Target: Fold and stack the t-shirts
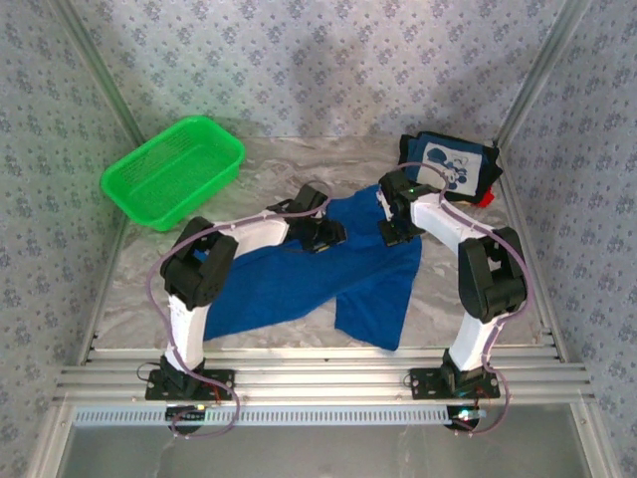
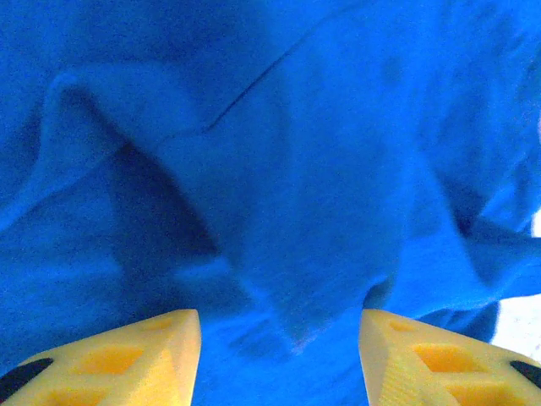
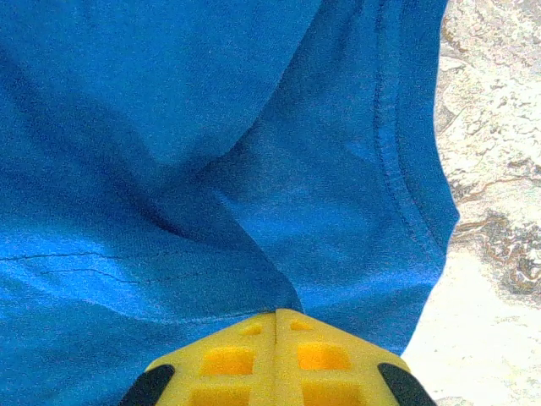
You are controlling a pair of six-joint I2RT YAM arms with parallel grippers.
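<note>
Soft, creased blue shirt lies on the marbled table. Left gripper is spread over it; right gripper pinches its fold. Flower-patterned walls around.

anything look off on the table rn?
The royal blue cloth t-shirt lies bunched and skewed in the middle, creased into a ridge where the right gripper pinches it; the left gripper hangs open over it. A bit of red cloth pokes out beside the folded dark navy t-shirt at the far-right corner.
</note>
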